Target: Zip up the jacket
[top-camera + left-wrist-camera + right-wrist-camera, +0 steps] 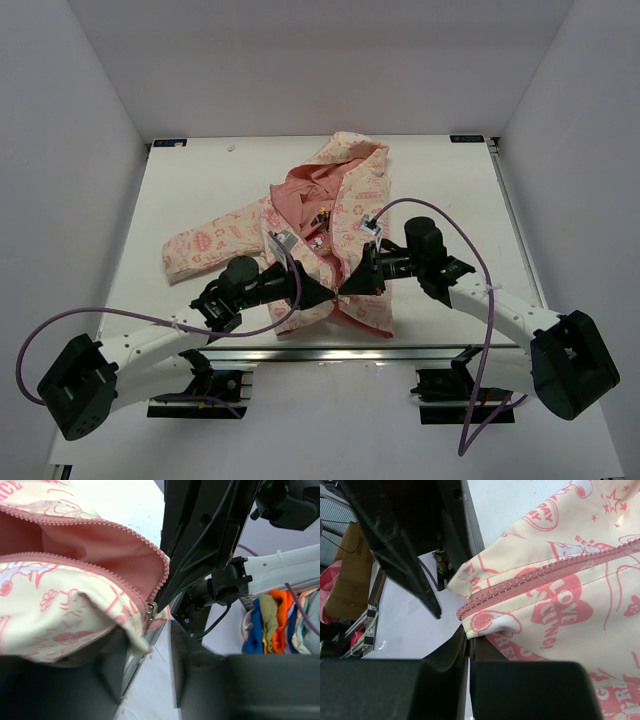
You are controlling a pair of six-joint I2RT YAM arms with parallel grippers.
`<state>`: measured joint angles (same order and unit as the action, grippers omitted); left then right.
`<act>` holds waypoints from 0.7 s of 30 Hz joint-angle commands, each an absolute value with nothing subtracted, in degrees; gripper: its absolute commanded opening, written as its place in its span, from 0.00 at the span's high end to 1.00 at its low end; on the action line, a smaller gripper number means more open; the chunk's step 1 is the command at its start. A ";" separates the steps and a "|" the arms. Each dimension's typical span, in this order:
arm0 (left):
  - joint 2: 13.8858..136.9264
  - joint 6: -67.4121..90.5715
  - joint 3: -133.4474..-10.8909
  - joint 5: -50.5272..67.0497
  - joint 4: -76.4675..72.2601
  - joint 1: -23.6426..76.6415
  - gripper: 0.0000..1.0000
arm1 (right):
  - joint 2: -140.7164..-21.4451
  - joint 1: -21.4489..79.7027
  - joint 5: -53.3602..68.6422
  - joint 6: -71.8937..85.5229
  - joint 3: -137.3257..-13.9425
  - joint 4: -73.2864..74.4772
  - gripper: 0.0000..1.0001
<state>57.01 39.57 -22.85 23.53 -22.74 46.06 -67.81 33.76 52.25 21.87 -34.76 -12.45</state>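
The jacket (330, 215) lies flat on the white table (200, 180), hood at the far end, front partly open and showing pink lining. Both grippers meet at its bottom hem by the near edge. My left gripper (334, 291) is open; the left front panel (60, 610) drapes over one finger (100, 670), and the metal zipper slider (151, 614) sits just beyond the gap. My right gripper (470, 647) is shut on the hem corner of the other panel (560, 595), right below the end of the pink zipper teeth (520, 587).
The two grippers nearly touch; the right arm's black body (200, 540) fills the upper right of the left wrist view. The table's front rail (330, 350) runs just in front of the hem. A heap of coloured clothes (272, 625) and a cardboard box (345, 565) lie off the table.
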 commanded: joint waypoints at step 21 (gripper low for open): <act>58.79 39.82 -22.41 26.45 -28.83 45.53 0.75 | -67.41 33.66 53.44 23.03 -35.95 -16.35 1.00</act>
<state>58.28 40.18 -22.06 25.02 -27.11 45.56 -67.85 33.76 52.27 22.41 -34.76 -13.10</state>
